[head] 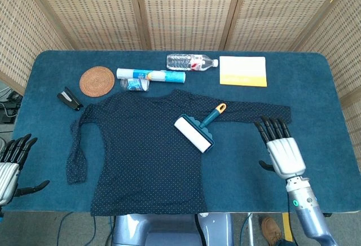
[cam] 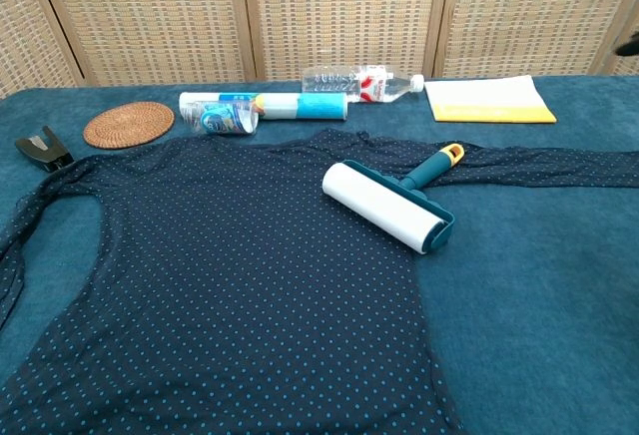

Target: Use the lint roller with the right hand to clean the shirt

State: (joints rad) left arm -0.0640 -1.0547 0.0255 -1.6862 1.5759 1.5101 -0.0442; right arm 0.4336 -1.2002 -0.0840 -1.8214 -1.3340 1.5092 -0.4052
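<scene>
The dark blue dotted shirt [head: 141, 150] [cam: 220, 285] lies spread flat on the blue table. On its right side rests the lint roller [head: 195, 133] [cam: 389, 206], white roll toward me, teal handle with an orange tip pointing to the far right; nothing holds it. My right hand [head: 281, 149] hovers open over the table's right front, well to the right of the roller, fingers spread. My left hand [head: 12, 164] is open at the table's front left corner. The chest view shows only a dark fingertip at its upper right edge.
Along the far side lie a woven coaster [head: 97, 80], a lying white tube [head: 151, 75] with a small cup [head: 134, 84], a water bottle [head: 192, 62] and a yellow-white cloth [head: 242, 70]. A black stapler [head: 70, 98] sits left of the shirt.
</scene>
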